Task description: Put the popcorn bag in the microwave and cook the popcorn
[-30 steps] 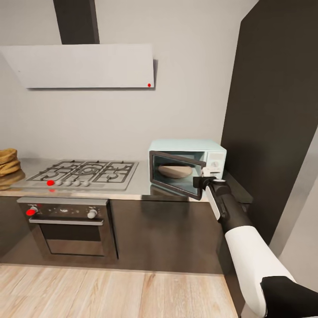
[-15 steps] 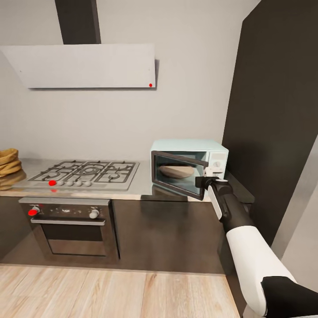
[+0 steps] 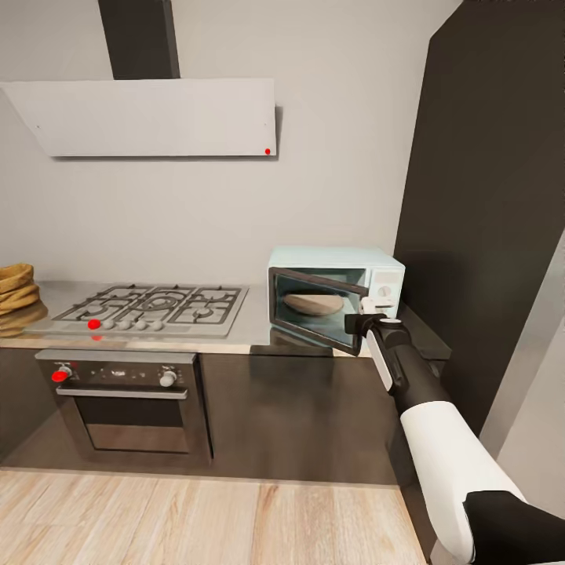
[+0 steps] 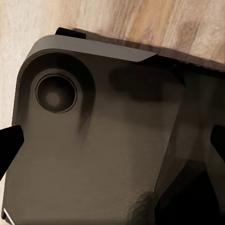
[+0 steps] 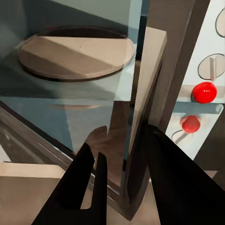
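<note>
The pale blue microwave (image 3: 336,263) stands on the steel countertop (image 3: 251,328) at its right end. Its dark glass door (image 3: 314,310) hangs partly open, and a beige turntable (image 5: 77,55) lies bare inside. My right gripper (image 3: 362,320) is at the door's free edge. In the right wrist view it (image 5: 129,180) is open, with one finger on each side of the door edge (image 5: 143,117). The tan popcorn bag (image 3: 16,287) sits at the countertop's far left, well away from both arms. My left gripper (image 4: 112,145) hangs open over my own dark base.
A steel gas hob (image 3: 153,306) lies mid-counter, with a steel oven (image 3: 125,404) below it and a white hood (image 3: 149,118) above. A tall dark cabinet (image 3: 486,220) rises just right of the microwave. Wooden floor (image 3: 196,518) lies in front.
The head view has shifted slightly. The microwave door and my right gripper keep about the same pose.
</note>
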Robot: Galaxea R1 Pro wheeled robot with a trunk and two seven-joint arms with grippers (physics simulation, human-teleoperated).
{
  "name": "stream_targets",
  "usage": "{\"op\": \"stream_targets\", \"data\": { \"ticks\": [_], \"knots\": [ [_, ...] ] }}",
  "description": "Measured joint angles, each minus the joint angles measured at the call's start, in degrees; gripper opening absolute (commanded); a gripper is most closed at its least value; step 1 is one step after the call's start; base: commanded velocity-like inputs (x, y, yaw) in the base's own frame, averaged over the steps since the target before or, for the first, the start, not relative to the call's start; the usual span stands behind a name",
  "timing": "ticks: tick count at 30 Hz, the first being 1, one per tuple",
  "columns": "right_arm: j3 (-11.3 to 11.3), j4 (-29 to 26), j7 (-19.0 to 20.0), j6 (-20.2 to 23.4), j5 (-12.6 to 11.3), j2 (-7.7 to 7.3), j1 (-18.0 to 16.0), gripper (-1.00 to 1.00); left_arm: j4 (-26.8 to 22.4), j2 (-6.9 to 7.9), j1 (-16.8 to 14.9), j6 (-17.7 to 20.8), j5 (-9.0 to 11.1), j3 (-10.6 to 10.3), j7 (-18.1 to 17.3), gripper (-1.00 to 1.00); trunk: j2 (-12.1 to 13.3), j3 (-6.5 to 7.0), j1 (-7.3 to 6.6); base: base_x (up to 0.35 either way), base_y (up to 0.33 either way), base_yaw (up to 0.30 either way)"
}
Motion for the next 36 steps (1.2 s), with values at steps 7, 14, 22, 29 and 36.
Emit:
{"op": "stream_targets", "data": {
  "ticks": [7, 14, 22, 29, 36],
  "knots": [
    [-0.06, -0.01, 0.12, 0.01, 0.01, -0.02, 0.0, -1.0, 0.0, 0.0, 0.0, 0.0, -0.01, -0.04, 0.0, 1.0, 0.0, 0.0, 0.0, 0.0, 0.0, 0.0],
    [0.58, 0.04, 0.67, -0.1, -1.03, 0.04, 0.0, -1.0, 0.02, -0.02, -0.01, 0.05, 0.0, 0.01, 0.0, 1.0, 0.01, 0.0, 0.02, -0.088, 0.0, 0.0],
    [0.9, 0.0, 1.52, -0.31, -4.0, 0.05, 0.02, -1.0, 0.07, 0.0, -0.04, -0.02, -0.02, -0.01, 0.0, 1.0, 0.01, 0.01, 0.01, -0.071, 0.0, 0.0],
    [0.92, -0.01, 1.31, -0.31, -4.11, 0.1, 0.02, -1.0, 0.07, 0.0, -0.04, -0.02, -0.02, -0.01, 0.0, 1.0, 0.01, 0.01, 0.01, -0.001, 0.0, 0.0],
    [0.75, -0.01, 0.69, -0.27, -2.81, 0.08, 0.02, -1.0, 0.04, 0.0, -0.02, 0.03, 0.0, 0.01, 0.0, 1.0, 0.01, 0.0, 0.0, 0.0, 0.072, 0.0]
  ]
}}
